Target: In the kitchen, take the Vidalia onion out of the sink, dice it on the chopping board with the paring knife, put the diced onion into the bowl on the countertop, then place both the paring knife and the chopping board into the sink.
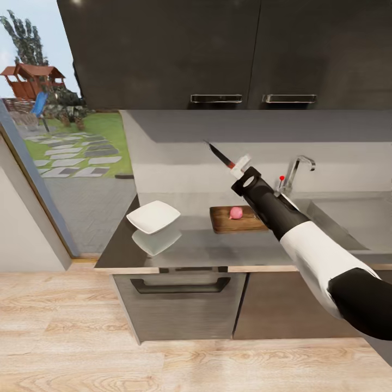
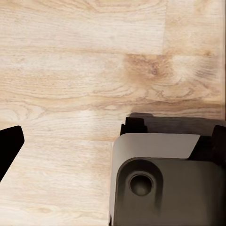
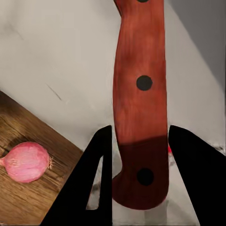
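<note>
On the glossy grey countertop lies the brown chopping board, and the pink Vidalia onion rests whole on it. My right gripper hovers above the board, shut on the paring knife, whose dark blade points up and away towards the wall. In the right wrist view the red-brown knife handle sits between my black fingers, with the onion on the board below. The white bowl stands left of the board. The sink is to the right.
A faucet rises behind the sink's left end. Dark wall cabinets hang overhead. A window on the left faces a garden. My left gripper hangs over the wooden floor beside the robot's grey base, one black fingertip far to the side.
</note>
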Controlling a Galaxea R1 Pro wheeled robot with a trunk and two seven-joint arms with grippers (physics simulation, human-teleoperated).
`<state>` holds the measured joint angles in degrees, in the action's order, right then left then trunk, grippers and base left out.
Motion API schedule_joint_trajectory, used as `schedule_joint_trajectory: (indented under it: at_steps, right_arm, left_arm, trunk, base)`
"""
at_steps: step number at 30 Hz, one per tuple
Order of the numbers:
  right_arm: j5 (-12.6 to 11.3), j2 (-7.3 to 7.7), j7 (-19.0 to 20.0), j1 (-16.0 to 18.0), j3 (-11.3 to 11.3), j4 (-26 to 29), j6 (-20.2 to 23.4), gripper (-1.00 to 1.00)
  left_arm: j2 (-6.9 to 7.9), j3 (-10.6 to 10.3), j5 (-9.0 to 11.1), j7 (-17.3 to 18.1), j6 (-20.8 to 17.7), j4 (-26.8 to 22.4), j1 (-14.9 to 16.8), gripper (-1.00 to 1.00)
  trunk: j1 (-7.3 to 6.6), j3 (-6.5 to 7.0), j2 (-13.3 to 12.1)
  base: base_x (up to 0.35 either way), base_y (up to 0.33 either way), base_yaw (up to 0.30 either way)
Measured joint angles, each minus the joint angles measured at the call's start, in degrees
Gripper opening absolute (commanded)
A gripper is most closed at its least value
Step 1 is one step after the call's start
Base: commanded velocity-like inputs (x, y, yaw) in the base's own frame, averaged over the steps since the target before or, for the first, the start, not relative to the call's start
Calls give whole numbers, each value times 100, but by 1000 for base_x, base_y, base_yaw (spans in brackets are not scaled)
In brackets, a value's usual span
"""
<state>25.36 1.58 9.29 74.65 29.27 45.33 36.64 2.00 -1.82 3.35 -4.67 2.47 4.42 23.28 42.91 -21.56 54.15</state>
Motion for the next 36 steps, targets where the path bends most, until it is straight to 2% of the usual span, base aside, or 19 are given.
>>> schedule_joint_trajectory:
  at_steps: [5,8,9,10,13,15,20,33,36]
  right_arm:
    - [12,-220,-720,1,11,-320,-12,-100]
    - [70,-444,-1438,-11,4,-535,-17,-100]
    - [64,-538,-1791,-26,6,-614,-22,-100]
    - [52,-669,-2328,-72,11,-728,-35,-100]
    - [53,-809,-3023,-183,45,-841,-89,-100]
    - [54,-846,-3233,-222,90,-878,-139,-100]
    - [54,-899,-3430,-260,176,-922,-194,-100]
    - [42,-1158,-3447,-470,355,-1341,-272,-100]
    - [36,-1158,-3439,-480,370,-1562,-393,-100]
  left_arm:
    - [-58,-1,0,5,0,4,1,100]
    - [-100,0,0,3,-5,5,1,100]
    - [-117,-1,0,4,-6,5,1,100]
    - [-134,-1,0,5,-7,5,1,100]
    - [-162,0,0,8,-8,5,1,100]
    - [-171,0,0,9,-8,5,1,100]
    - [-185,0,0,10,-8,5,1,100]
    - [-190,0,0,16,-8,3,1,100]
    - [-185,0,-2,17,-6,-2,1,100]
  trunk:
    - [0,0,1]
    - [0,0,1]
    - [0,0,1]
    - [0,-1,1]
    - [0,-1,1]
    - [0,0,1]
    - [-1,0,1]
    - [-2,0,1]
    - [-2,0,1]
  base:
    - [0,-209,0]
    - [0,-291,0]
    - [0,-306,0]
    - [0,-307,0]
    - [0,-310,0]
    - [0,-312,0]
    - [43,-313,0]
    - [130,-302,0]
    - [229,-195,0]
